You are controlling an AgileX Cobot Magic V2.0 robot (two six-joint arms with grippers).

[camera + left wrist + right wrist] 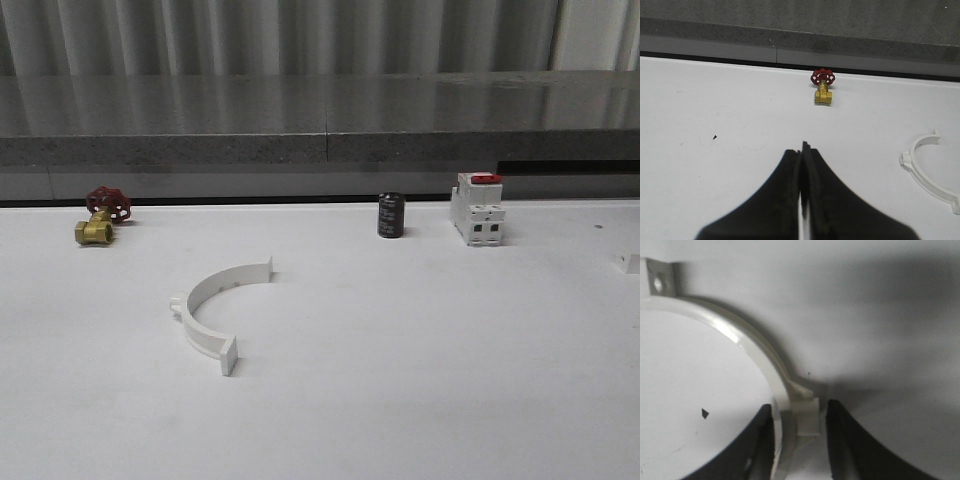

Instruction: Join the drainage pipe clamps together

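One white half-ring drainage pipe clamp [215,310] lies flat on the white table [420,380], left of centre; in the left wrist view the same clamp [930,183] lies well off to one side of the fingers. My left gripper [802,147] hovers over bare table, shut on nothing. In the right wrist view a second clamp half [740,332] lies on the table, its holed end tab [660,282] at the far end. My right gripper [801,404] is open and straddles this clamp's band and its small middle block, with a thin gap on one side.
A brass valve with a red handwheel [100,215] [823,87] sits at the back left. A black cylinder [391,215] and a white switch block with a red top [477,208] stand at the back right. A grey ledge [320,130] bounds the far edge.
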